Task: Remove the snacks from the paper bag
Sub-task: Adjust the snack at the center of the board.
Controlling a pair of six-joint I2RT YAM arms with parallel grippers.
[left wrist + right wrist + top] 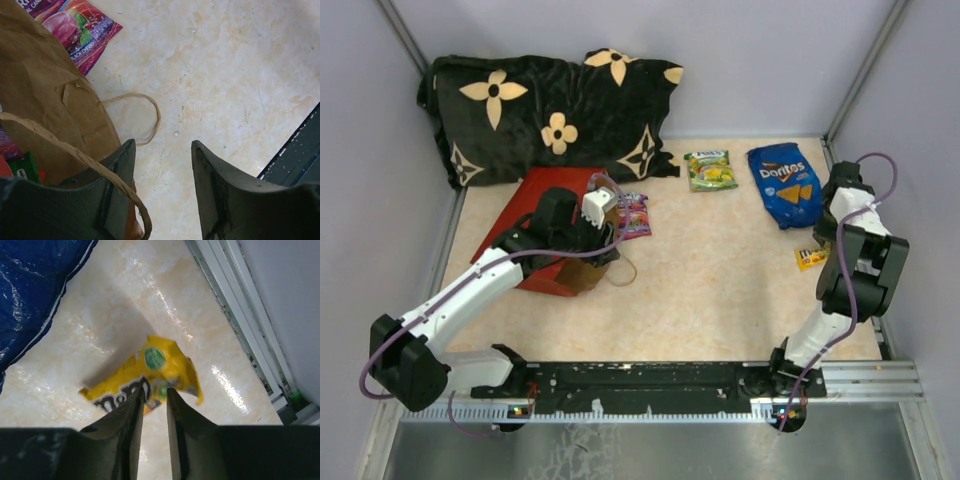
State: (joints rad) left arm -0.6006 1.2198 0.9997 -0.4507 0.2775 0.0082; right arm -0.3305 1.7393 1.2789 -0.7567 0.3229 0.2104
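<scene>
Left gripper released, jaws apart at bag mouth, left side. Right gripper nearly closed at M&M's packet, right edge; cannot tell whether it grasps.

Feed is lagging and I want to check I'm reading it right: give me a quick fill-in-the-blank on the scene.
1. The left gripper by the paper bag has its jaws ___.
2. The blue chip bag reads ___.
3. The packet at the right gripper is ___ in colour.
Missing: open; Doritos; yellow.
</scene>
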